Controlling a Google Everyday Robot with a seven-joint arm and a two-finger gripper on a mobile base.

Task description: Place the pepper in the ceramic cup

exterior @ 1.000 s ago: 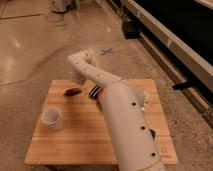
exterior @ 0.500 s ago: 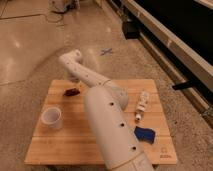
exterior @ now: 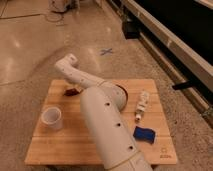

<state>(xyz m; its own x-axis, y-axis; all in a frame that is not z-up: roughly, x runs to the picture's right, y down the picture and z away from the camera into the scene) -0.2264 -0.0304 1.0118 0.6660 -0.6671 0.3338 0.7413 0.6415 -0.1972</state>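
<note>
1. White and smooth, the robot arm (exterior: 107,130) rises from the near edge and runs away over the wooden board (exterior: 60,147). It then bends left into a thinner link that ends in a rounded joint above the board's far left part.
2. The gripper lies past that joint, hidden behind the arm, over the far left of the board near the pepper (exterior: 71,92). Its jaws stand spread.
3. The pepper is small and dark red-brown. It lies on the board's far left, just below the thin link.
4. The ceramic cup (exterior: 51,118) is short, white and upright, nearer than the pepper and apart from it.
5. A small mark (exterior: 162,155) on the board's near right corner cannot be read.
</note>
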